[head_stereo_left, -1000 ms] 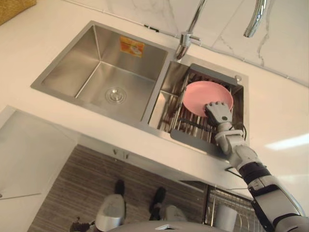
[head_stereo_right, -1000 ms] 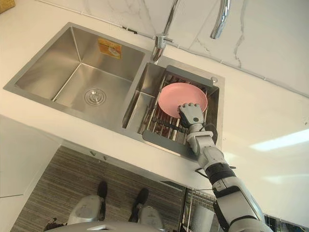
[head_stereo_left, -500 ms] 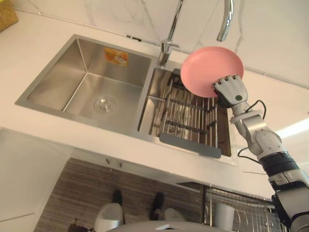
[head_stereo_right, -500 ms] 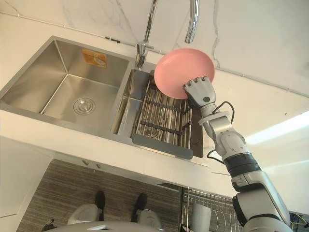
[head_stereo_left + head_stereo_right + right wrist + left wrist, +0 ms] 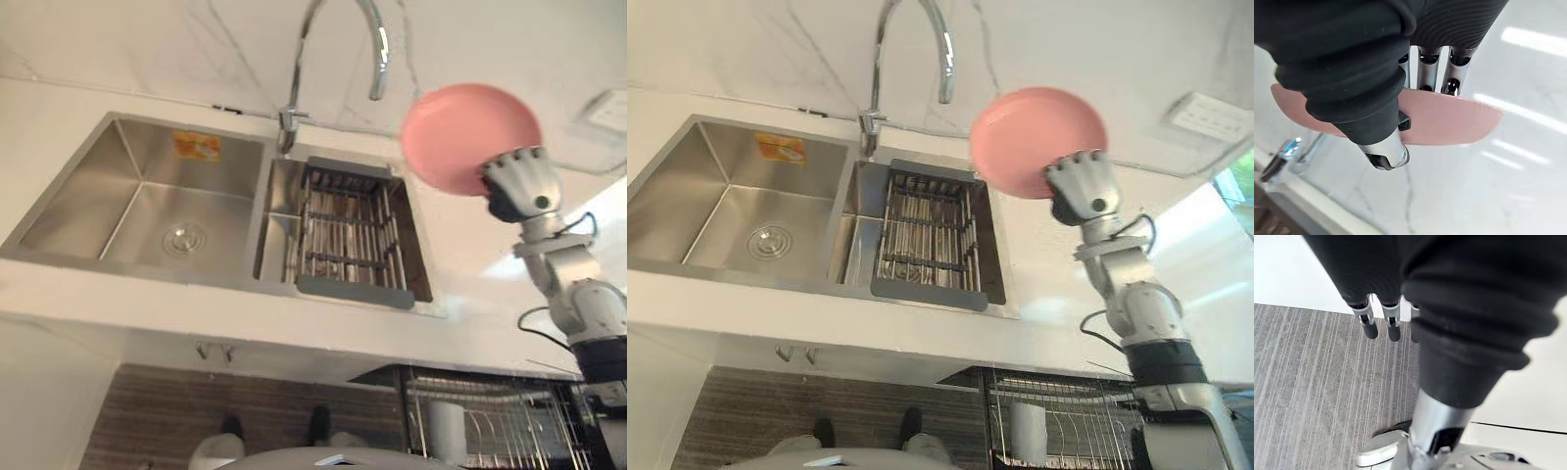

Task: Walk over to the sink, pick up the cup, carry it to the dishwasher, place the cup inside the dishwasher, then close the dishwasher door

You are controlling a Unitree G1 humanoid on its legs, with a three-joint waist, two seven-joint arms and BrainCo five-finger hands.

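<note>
lifting is over, then? what differs from a second ago? (a)

yes. the round pink plate (image 5: 460, 137) is out of the grey-framed metal drain rack (image 5: 348, 240) where it was lying. it now hangs in the air to the right of the rack, above the white bench (image 5: 470, 284). the right robot hand (image 5: 519, 181) grasps its lower edge, fingers behind and thumb in front, as the right wrist view shows. the head camera has swung too, so the sink's shift across the view is no real move. (b)

what does that mean for the job? (a)

the pick-up looks finished, i'd judge, and the carry to the dishwasher comes next. mind, it is a plate in the grip, not a cup. (b)

and the other arm? (a)

the left robot hand (image 5: 1370, 327) hangs above the grey striped floor (image 5: 1303, 382), fingers relaxed, holding nothing. (b)

count things for me. (a)

one plate. one stainless steel sink (image 5: 147, 157) with two basins. one rack, in the right basin. one tall curved chrome tap (image 5: 287, 119). one wire dishwasher basket (image 5: 509, 421) at lower right, with one pale cylindrical thing (image 5: 449, 431) standing in it. that may be a cup, but i can't tell. (b)
</note>
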